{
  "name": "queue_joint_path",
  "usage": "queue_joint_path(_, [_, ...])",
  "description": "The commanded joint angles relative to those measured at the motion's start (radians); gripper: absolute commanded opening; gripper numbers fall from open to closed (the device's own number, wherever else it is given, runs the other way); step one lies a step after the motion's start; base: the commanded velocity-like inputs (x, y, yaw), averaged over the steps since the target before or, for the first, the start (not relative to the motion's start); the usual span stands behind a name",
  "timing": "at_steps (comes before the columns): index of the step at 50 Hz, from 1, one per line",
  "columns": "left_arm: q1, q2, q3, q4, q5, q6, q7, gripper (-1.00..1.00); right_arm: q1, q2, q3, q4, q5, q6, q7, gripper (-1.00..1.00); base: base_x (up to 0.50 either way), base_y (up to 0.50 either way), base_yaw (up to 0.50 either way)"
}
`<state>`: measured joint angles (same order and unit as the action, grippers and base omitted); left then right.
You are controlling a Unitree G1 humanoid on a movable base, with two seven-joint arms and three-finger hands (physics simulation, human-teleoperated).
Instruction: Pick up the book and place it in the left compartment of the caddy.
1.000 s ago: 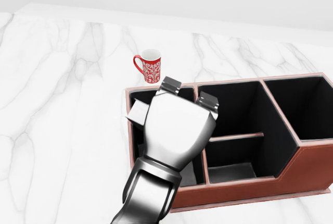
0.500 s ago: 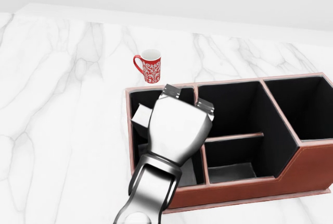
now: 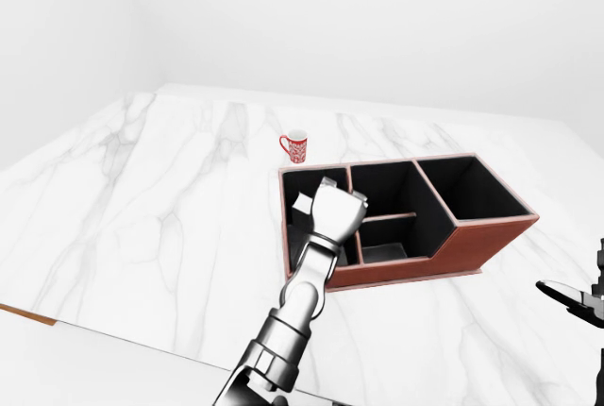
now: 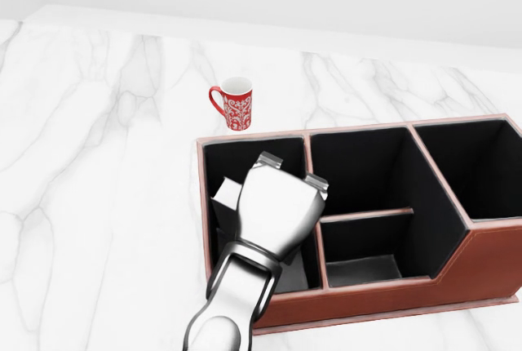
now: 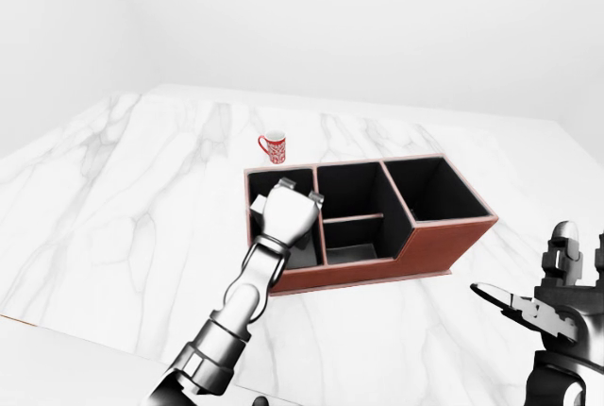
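A chrome three-finger left hand (image 4: 273,204) is reaching down into the left compartment of a reddish-brown leather-look caddy with a black lining (image 4: 457,261), which is sitting on a white marble-veined tabletop (image 4: 98,188). The hand's back is facing the head camera and hiding most of what lies beneath it; whether its fingers are together, apart or clamped on anything cannot be told. A dark block with a pale edge, apparently the book (image 4: 295,269), is sticking out just left of the hand, though too little of it is visible to be sure. A red ceramic mug with a white scroll pattern (image 4: 233,104) is standing upright on the marble near the caddy's upper left corner, apart from it. The dark right hand (image 5: 552,307) is hovering at the lower right of the right-eye view, fingers spread and holding nothing, well apart from the caddy.
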<state>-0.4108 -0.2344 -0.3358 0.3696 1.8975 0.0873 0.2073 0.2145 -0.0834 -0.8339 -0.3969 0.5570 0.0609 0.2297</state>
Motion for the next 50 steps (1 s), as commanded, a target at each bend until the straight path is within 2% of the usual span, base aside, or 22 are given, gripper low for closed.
queue_joint_path(1, [-0.050,-0.001,0.010,0.110,-0.036,0.000,0.081,-1.00,-0.002,-0.001,0.001,0.007,-0.003,-0.006,0.003,1.00,0.00,0.00,0.00])
queue_joint_path(17, [-0.130,0.000,0.039,0.311,-0.096,0.000,0.175,-1.00,0.001,0.002,0.005,0.000,-0.005,-0.004,0.004,1.00,0.00,0.00,0.00])
queue_joint_path(40, [-0.208,0.015,0.059,0.480,-0.163,0.000,0.237,-0.97,0.001,0.004,0.009,0.003,-0.014,-0.007,0.008,1.00,0.00,0.00,0.00])
queue_joint_path(41, [-0.210,0.015,0.059,0.486,-0.164,0.000,0.239,-0.73,0.000,0.004,0.010,0.007,-0.015,-0.010,0.009,1.00,0.00,0.00,0.00])
queue_joint_path(42, [-0.211,0.014,0.058,0.491,-0.166,0.000,0.242,0.13,-0.003,0.003,0.011,0.014,-0.017,-0.014,0.009,1.00,0.00,0.00,0.00])
queue_joint_path(45, [-0.206,0.013,0.052,0.482,-0.165,0.000,0.240,1.00,-0.002,0.002,0.013,0.017,-0.018,-0.016,0.009,1.00,0.00,0.00,0.00])
queue_joint_path(50, [-0.188,0.023,0.047,0.431,-0.159,0.000,0.213,1.00,0.001,0.003,0.012,0.010,-0.015,-0.012,0.007,1.00,0.00,0.00,0.00])
